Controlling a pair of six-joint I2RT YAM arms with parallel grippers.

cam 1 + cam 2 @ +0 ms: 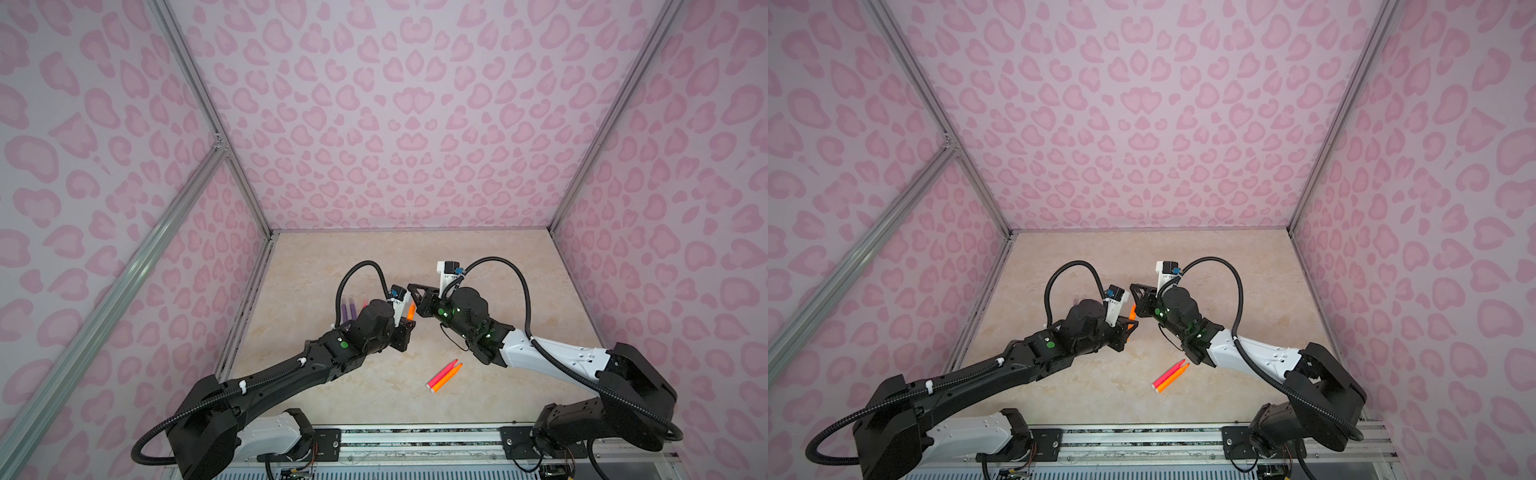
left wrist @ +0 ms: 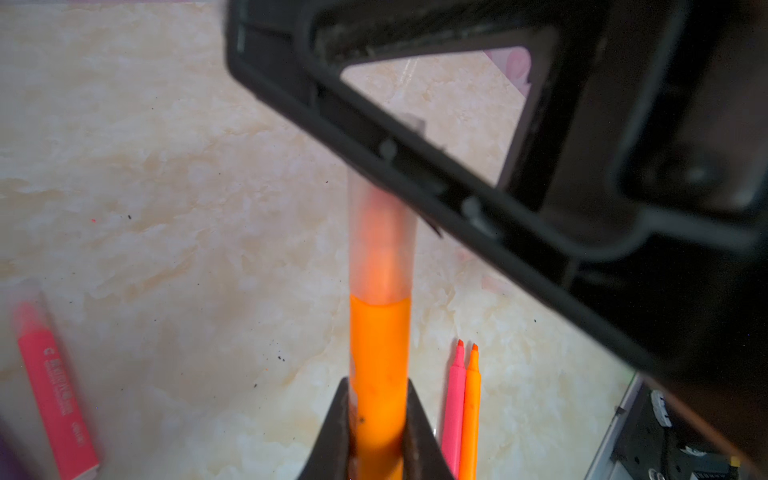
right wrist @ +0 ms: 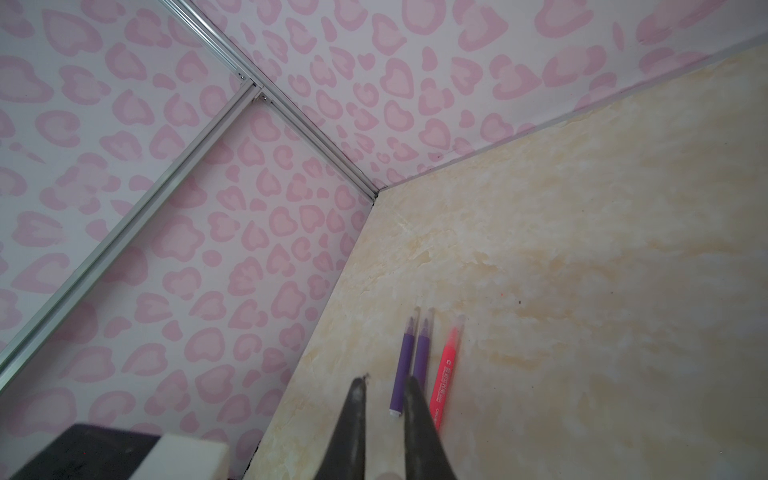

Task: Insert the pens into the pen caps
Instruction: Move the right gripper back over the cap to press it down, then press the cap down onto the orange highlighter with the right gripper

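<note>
My left gripper (image 2: 379, 386) is shut on an orange pen (image 2: 380, 353) that points away from it. A clear pen cap (image 2: 381, 249) sits over its tip. In both top views the pen (image 1: 411, 309) (image 1: 1132, 311) stands tilted between the two grippers. My right gripper (image 1: 413, 293) (image 3: 384, 382) meets the cap's far end, and its black fingers (image 2: 415, 166) cross the cap. A pink pen (image 1: 442, 373) and an orange pen (image 1: 448, 377) lie uncapped at the front. Two purple pens (image 3: 404, 365) and a pink pen (image 3: 444, 374) lie capped at the back left.
Pink patterned walls (image 1: 415, 124) close in the beige table (image 1: 478, 257) on three sides. An aluminium rail (image 1: 415, 440) carrying both arm bases runs along the front edge. Black cables (image 1: 519, 282) loop above each wrist.
</note>
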